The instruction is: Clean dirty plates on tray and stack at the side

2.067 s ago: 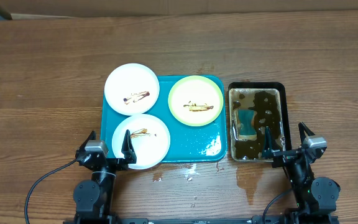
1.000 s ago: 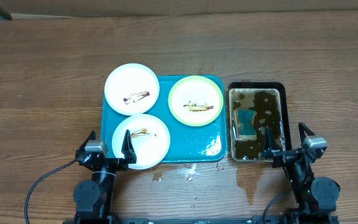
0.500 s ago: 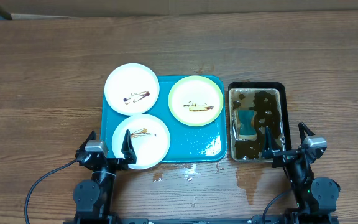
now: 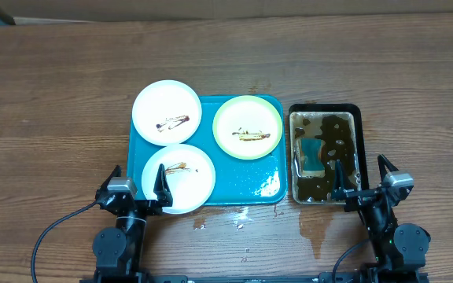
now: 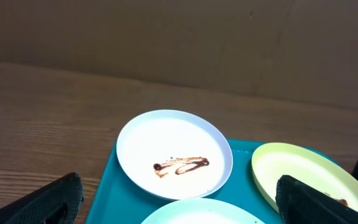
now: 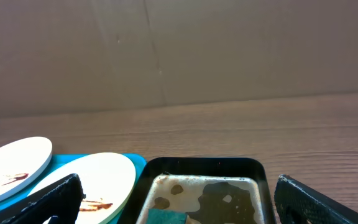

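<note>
No change: plates [image 4: 167,112] over tray [image 4: 246,179] rim

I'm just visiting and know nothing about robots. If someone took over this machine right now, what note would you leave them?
Left hand: open, empty, at the near table edge.
Right hand: open, empty, likewise.
Large teal plastic tray holds three small round plates: a white plate at far left overhanging the rim, a white plate nearest the left hand, and a pale yellow-green plate. All three show brown sauce smears.
Black pan of brown water sits right of the tray, with a teal sponge in it.
Done: nothing. Left: clean all three plates, stack them aside.
</note>
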